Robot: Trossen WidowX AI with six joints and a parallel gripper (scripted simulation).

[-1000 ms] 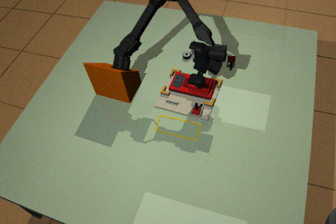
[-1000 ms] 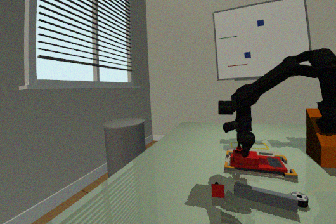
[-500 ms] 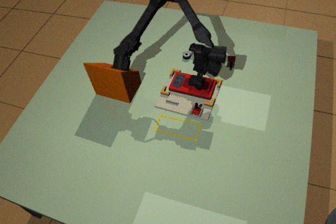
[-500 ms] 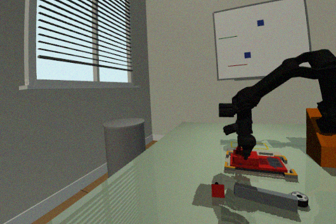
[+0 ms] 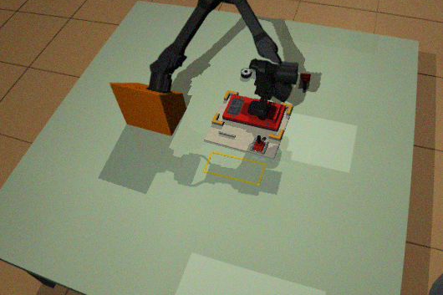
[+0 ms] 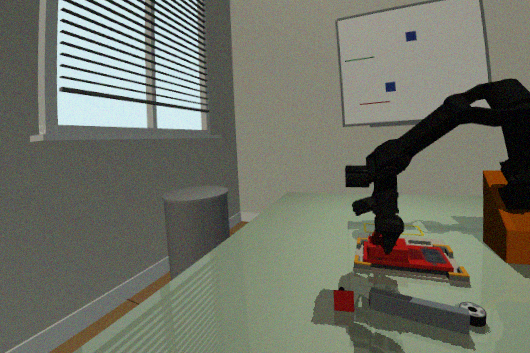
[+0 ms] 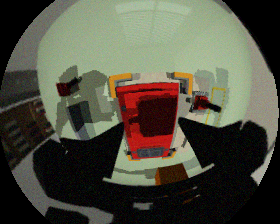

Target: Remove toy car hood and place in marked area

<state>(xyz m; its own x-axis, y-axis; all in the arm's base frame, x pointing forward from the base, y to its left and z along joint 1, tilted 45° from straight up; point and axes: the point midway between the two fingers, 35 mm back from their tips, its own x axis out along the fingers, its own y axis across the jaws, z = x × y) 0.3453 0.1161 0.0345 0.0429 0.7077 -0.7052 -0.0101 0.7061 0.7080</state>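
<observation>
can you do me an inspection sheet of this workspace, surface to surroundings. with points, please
surface: pale green table (image 5: 355,208) (image 6: 280,229), shadows and bright patches on it
job's things: red car (image 5: 231,116) (image 6: 432,268) (image 7: 149,140) between yellow corner brackets on a pale board (image 5: 242,143); yellow outline (image 5: 234,155) (image 6: 422,231) (image 7: 224,100) marked on the table, no hood inside
clutter: red block (image 6: 344,301), grey bar (image 6: 420,310), black-and-white round piece (image 5: 246,73) (image 6: 475,314), small red part (image 5: 258,145) (image 7: 201,103) on the board's edge
pincer (image 5: 260,109) (image 6: 390,249) (image 7: 151,122): open, over the car, nothing held; contact cannot be told
cables: nothing seen
surroundings: tiled floor (image 5: 50,41), window with blinds, whiteboard (image 6: 435,64), grey bin (image 6: 196,229)
</observation>
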